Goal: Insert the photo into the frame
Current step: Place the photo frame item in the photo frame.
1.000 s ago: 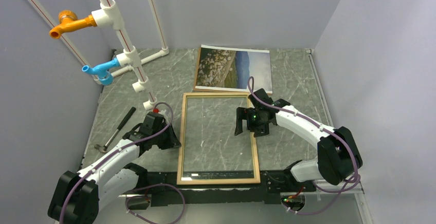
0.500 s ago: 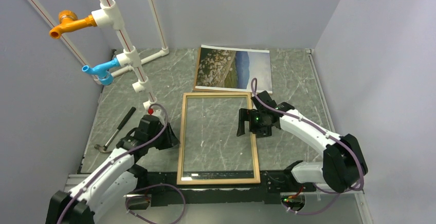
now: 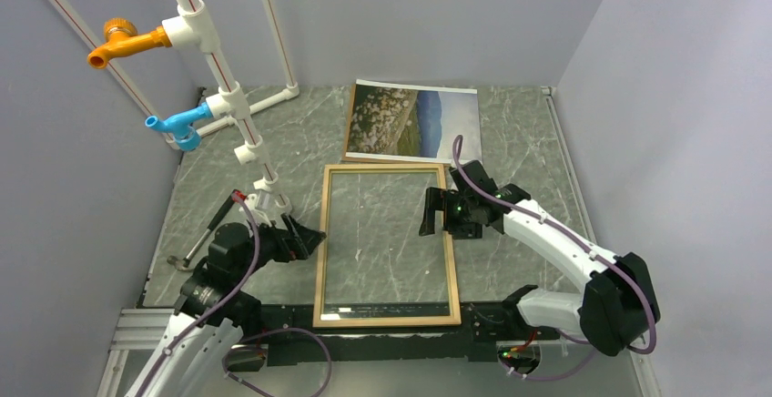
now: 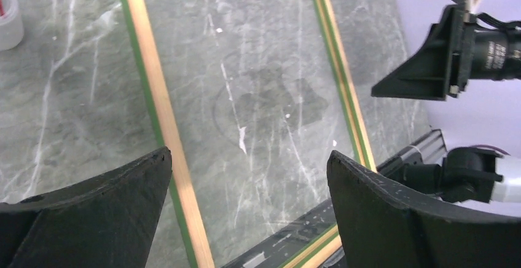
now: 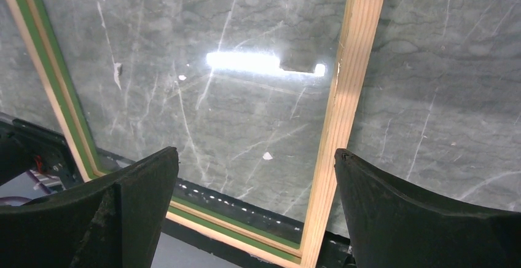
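The frame (image 3: 321, 242) lies flat in the middle of the table, pale wood side up, and the marble shows through its glass. The photo (image 3: 414, 122) lies picture side up just beyond the frame's far edge. My left gripper (image 3: 305, 238) hovers at the frame's left rail (image 4: 161, 114), open, with nothing between its fingers. My right gripper (image 3: 439, 222) hangs over the right rail (image 5: 350, 96), also open and empty. The left wrist view shows its own gripper (image 4: 249, 156) above the glass and the right gripper (image 4: 442, 65) opposite. In the right wrist view the gripper (image 5: 257, 154) straddles the right rail from above.
A hammer (image 3: 208, 229) lies left of the left arm. A white pipe rig with an orange valve (image 3: 123, 42) and a blue valve (image 3: 177, 124) stands at the back left, its foot (image 3: 264, 198) close to the left gripper. Walls enclose the table on three sides.
The left gripper has gone from nearly shut to wide open beside the frame's left rail, and the left arm has lifted it higher above the table. The right gripper has drifted slightly away.
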